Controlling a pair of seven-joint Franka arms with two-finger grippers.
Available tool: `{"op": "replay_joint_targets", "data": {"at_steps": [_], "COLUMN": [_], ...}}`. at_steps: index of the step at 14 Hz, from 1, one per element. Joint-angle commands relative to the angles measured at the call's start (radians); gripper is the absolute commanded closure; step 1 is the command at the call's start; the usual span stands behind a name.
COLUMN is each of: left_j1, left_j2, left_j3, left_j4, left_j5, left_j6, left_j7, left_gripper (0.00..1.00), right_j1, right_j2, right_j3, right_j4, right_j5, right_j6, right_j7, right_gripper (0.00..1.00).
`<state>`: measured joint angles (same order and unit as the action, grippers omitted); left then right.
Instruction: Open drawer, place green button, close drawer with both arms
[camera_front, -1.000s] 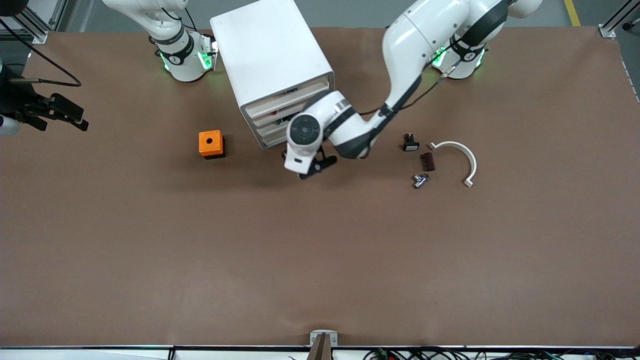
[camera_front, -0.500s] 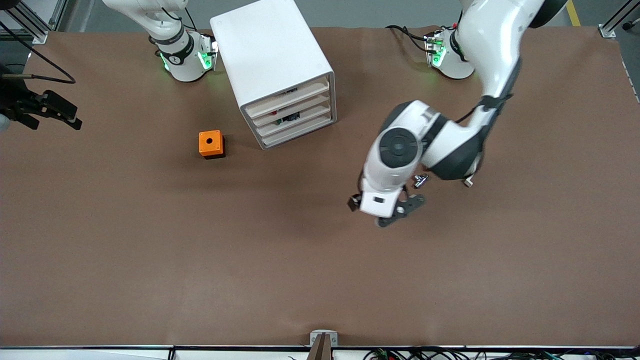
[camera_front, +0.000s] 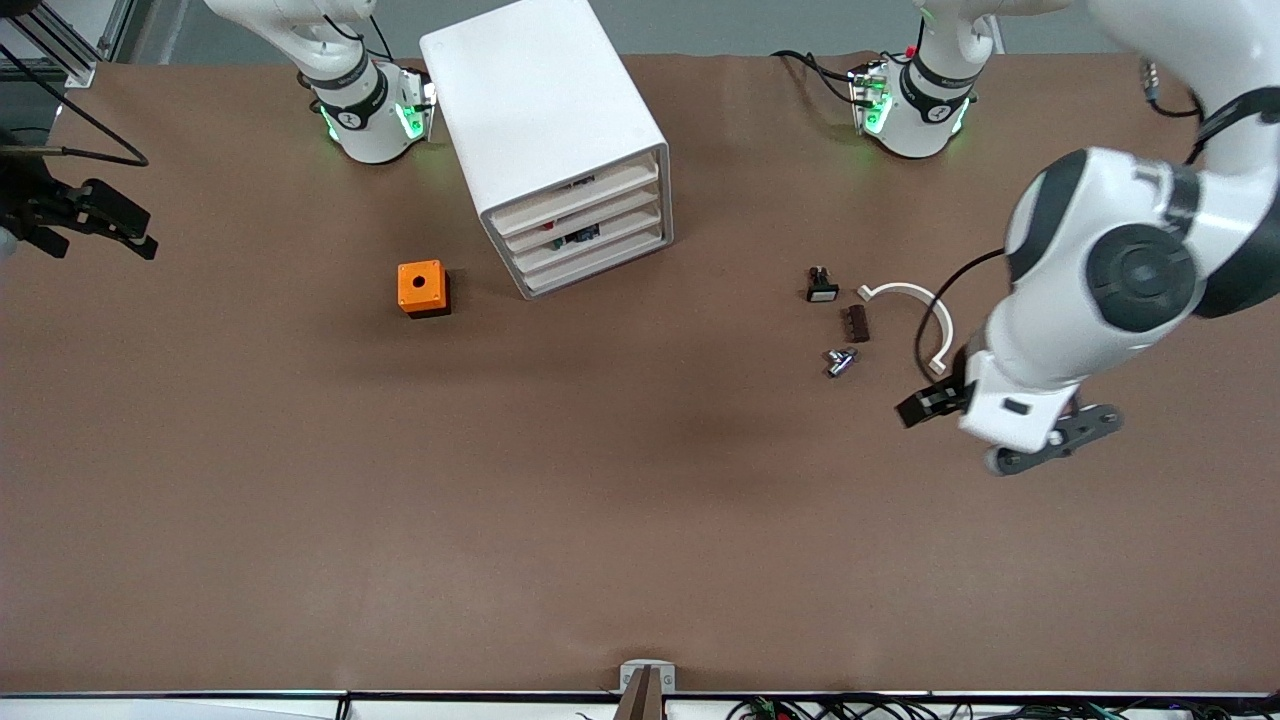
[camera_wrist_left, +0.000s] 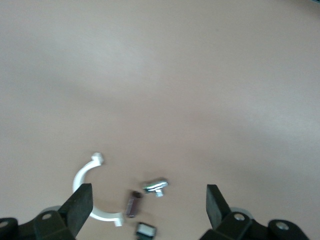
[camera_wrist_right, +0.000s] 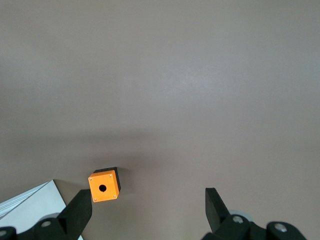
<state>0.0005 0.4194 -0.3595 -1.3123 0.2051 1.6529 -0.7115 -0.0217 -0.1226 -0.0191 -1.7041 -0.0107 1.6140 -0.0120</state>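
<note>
The white cabinet (camera_front: 545, 120) stands near the right arm's base, all its drawers pushed in. The drawer (camera_front: 592, 240), third from the top, is shut. A small dark-blue thing (camera_front: 583, 234) shows through the drawer fronts; I see no green cap, so I cannot make out the button. My left gripper (camera_front: 1005, 422) hangs high over the table beside a white curved clamp (camera_front: 925, 312), open and empty (camera_wrist_left: 149, 201). My right gripper (camera_front: 95, 215) waits at the right arm's end of the table, open and empty (camera_wrist_right: 147, 210).
An orange box with a hole (camera_front: 422, 288) (camera_wrist_right: 104, 185) sits beside the cabinet. Close together near the clamp (camera_wrist_left: 82, 182) lie a black switch with a white face (camera_front: 821, 287) (camera_wrist_left: 145, 230), a brown piece (camera_front: 855, 323) (camera_wrist_left: 133, 204) and a small metal part (camera_front: 840, 360) (camera_wrist_left: 156, 186).
My left arm has swung away from the cabinet's drawer fronts, across the small parts, toward its own end of the table. The drawers stay shut. The right gripper barely moved.
</note>
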Motion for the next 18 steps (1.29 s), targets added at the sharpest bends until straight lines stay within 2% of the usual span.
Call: {"op": "replay_joint_targets", "data": {"at_steps": [1, 3, 5, 6, 8, 10, 12, 14, 18], "left_j1": [0.036, 0.071, 0.09, 0.082, 0.041, -0.038, -0.094, -0.102, -0.109], "left_j2": [-0.099, -0.154, -0.203, -0.246, -0.333, -0.422, -0.488, -0.539, -0.588], "left_j3": [-0.015, -0.016, -0.007, 0.019, 0.094, 0.216, 0.296, 0.307, 0.307], "left_j4": [-0.033, -0.034, -0.042, -0.073, -0.158, -0.241, -0.307, -0.367, -0.412], "left_j5": [0.011, 0.002, -0.027, -0.056, -0.108, -0.157, -0.187, -0.188, -0.188], "left_j6": [-0.088, -0.126, -0.153, -0.153, -0.15, -0.15, -0.145, -0.14, -0.134], "left_j7": [0.079, 0.211, 0.24, 0.244, 0.28, 0.364, 0.411, 0.448, 0.46], "left_gripper": [0.0, 0.0, 0.0, 0.0, 0.0, 0.0, 0.0, 0.0, 0.0], "right_j1": [-0.009, -0.014, -0.009, -0.009, -0.006, -0.006, -0.007, -0.007, -0.004], "right_j2": [0.023, 0.024, 0.024, 0.023, 0.023, 0.023, 0.023, 0.023, 0.023], "right_j3": [-0.005, -0.005, -0.004, -0.002, 0.001, 0.001, 0.001, 0.001, 0.001], "right_j4": [0.043, 0.043, 0.043, 0.043, 0.043, 0.041, 0.041, 0.04, 0.041], "right_j5": [0.029, 0.032, 0.032, 0.028, 0.02, 0.017, 0.009, 0.009, -0.008], "right_j6": [-0.035, -0.039, -0.04, -0.04, -0.042, -0.051, -0.052, -0.055, -0.065], "right_j7": [0.004, 0.003, -0.003, -0.003, -0.003, -0.002, -0.005, -0.003, -0.003], "right_gripper": [0.0, 0.0, 0.0, 0.0, 0.0, 0.0, 0.0, 0.0, 0.0]}}
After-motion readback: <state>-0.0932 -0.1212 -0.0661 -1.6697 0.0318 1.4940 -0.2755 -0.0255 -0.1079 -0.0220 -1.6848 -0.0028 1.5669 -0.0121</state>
